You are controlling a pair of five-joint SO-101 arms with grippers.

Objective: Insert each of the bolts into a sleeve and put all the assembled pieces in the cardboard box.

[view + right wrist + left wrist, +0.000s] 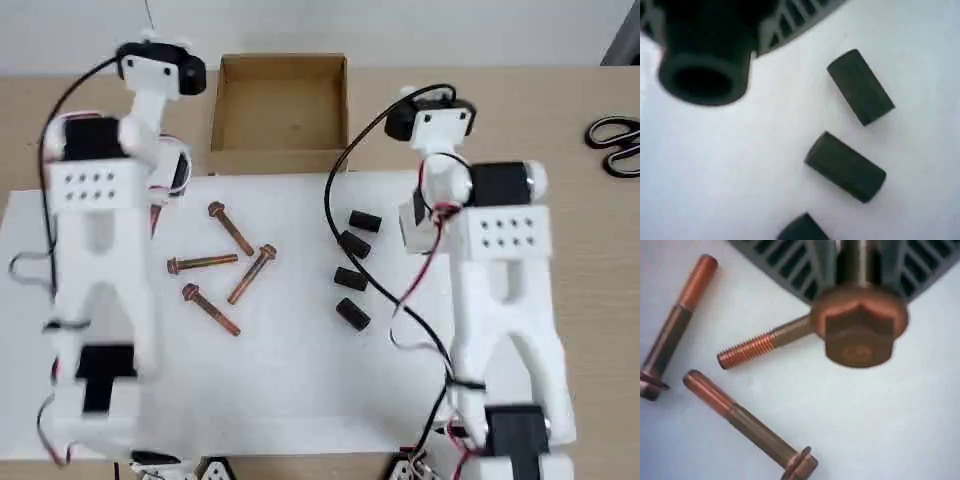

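On the white surface (300, 380), the left pincer (860, 257) gripped a bolt (858, 332), the right pincer (705, 22) a sleeve (702, 75), loose sleeves (860, 86) near it.

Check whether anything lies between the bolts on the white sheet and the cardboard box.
Nothing visible does. Only bare white sheet separates the four bolts from the cardboard box; the sleeves lie off to the side.

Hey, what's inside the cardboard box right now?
The cardboard box shows a bare brown floor and inner walls, with no parts resting in it. A sliver of floor just behind its near wall is covered in the high view.
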